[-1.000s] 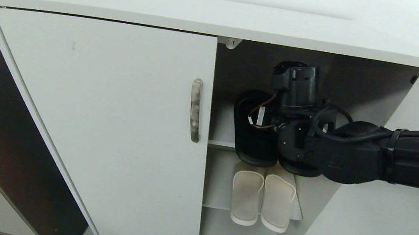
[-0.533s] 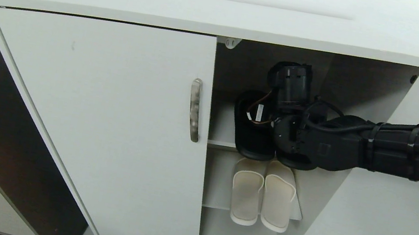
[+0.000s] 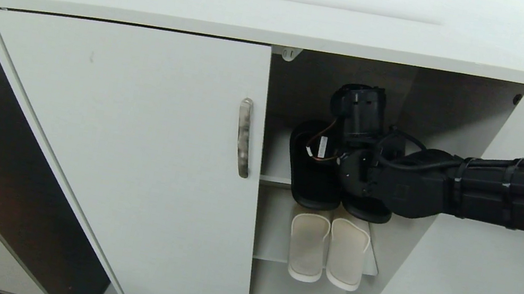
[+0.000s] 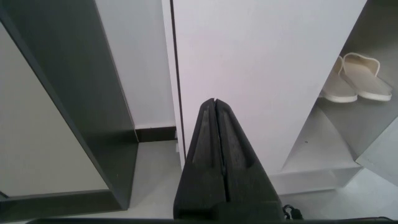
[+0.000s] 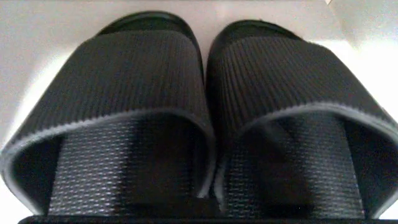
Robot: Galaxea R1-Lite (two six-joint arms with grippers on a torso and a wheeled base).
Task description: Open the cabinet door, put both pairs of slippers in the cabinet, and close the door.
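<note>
Light, soft and bendy by their look, the black slippers (image 3: 314, 170) lie on the cabinet's (image 3: 284, 21) upper shelf (image 3: 275, 179) under the right claw (image 3: 343, 150), whose grip I cannot tell, and are likely best pinched at the ribbed straps; the left claw (image 4: 214, 124) is closed.

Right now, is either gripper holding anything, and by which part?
Left gripper: shut, empty. Right gripper is by the black ribbed slippers at the upper shelf; a hold cannot be told.
</note>
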